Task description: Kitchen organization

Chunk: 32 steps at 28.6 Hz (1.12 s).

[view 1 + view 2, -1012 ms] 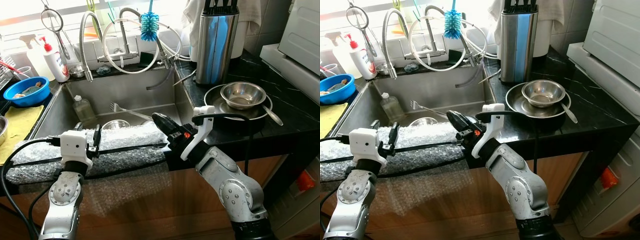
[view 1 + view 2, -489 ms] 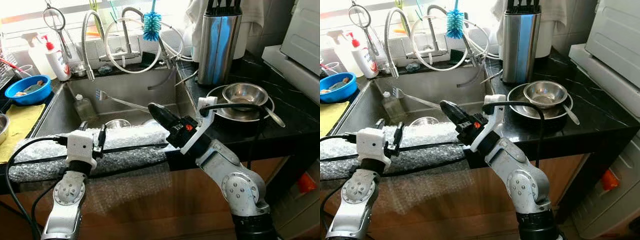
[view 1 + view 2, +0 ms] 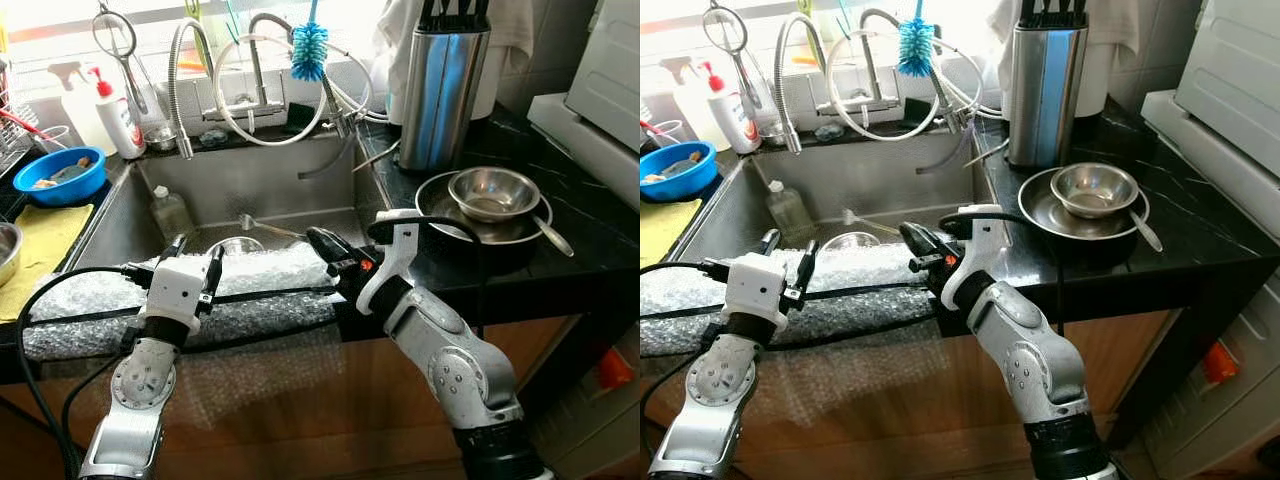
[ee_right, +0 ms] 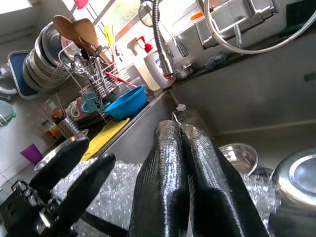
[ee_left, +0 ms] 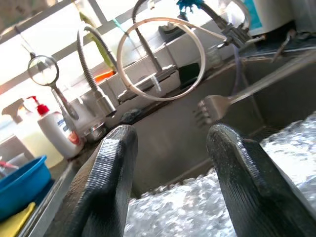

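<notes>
Fork (image 3: 262, 227): over the sink (image 3: 260, 185), far of the bubble wrap; thin steel, stiff, light, likely slippery. Right tool (image 3: 322, 243) clenched, apparently pinching its handle end. Left tool (image 3: 195, 264) released, empty, near edge.

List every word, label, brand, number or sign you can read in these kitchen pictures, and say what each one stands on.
No text can be read.
White pump bottle with the red top, by the sink: it has a label, too small and blurred to read.
Right gripper: a small orange mark near its base, no legible characters.
Knife block: no lettering can be made out.
</notes>
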Tool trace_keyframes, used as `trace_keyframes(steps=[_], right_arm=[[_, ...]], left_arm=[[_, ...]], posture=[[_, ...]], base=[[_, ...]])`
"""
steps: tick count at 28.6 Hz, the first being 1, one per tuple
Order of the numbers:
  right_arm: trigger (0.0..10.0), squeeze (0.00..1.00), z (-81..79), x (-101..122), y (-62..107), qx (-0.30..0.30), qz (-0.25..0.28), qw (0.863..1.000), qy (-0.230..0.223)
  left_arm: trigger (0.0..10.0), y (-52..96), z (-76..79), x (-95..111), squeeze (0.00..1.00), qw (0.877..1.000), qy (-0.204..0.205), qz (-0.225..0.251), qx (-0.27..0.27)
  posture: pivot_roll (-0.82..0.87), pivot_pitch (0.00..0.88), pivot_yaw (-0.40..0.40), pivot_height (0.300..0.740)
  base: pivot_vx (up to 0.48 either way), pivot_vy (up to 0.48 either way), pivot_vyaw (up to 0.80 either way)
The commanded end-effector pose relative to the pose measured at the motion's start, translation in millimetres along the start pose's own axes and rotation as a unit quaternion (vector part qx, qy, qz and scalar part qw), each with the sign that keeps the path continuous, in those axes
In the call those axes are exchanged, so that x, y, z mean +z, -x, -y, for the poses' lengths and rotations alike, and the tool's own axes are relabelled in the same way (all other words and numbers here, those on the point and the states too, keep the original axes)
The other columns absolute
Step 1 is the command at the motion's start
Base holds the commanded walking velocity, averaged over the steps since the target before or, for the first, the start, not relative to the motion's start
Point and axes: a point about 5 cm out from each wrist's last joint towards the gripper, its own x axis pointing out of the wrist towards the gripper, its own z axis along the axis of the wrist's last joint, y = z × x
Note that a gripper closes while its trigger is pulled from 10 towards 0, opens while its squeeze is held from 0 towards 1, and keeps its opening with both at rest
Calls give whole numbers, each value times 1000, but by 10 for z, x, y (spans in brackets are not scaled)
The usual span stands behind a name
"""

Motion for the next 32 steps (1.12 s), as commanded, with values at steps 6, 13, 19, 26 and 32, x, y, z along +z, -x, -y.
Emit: trace_keyframes(steps=[6, 13, 19, 26, 32], right_arm=[[10000, 0, -92, 162, -107, 26, 45, 998, -34], [10000, 0, -147, 173, -109, 55, 39, 997, -47], [10000, 0, -249, 98, -66, 101, 23, 993, -61], [10000, 0, -305, 104, -59, 126, 20, 990, -66], [10000, 0, -322, 88, -51, 134, 10, 989, -60]], left_arm=[[10000, -83, 33, 202, 0, 997, -55, 52, -30], [10000, -105, 74, 241, 0, 995, -66, 62, -39], [10000, -121, 80, 270, 0, 993, -81, 72, -43], [10000, -132, 91, 289, 0, 991, -94, 78, -50], [10000, -141, 93, 304, 0, 990, -102, 83, -46]], posture=[[-65, 0, 86, 740], [-67, 0, 85, 740], [-67, 0, 88, 740], [-66, 0, 86, 740], [-66, 0, 83, 740]], base=[[0, 0, 0], [0, 0, 0], [0, 0, 0], [0, 0, 0], [0, 0, 0]])
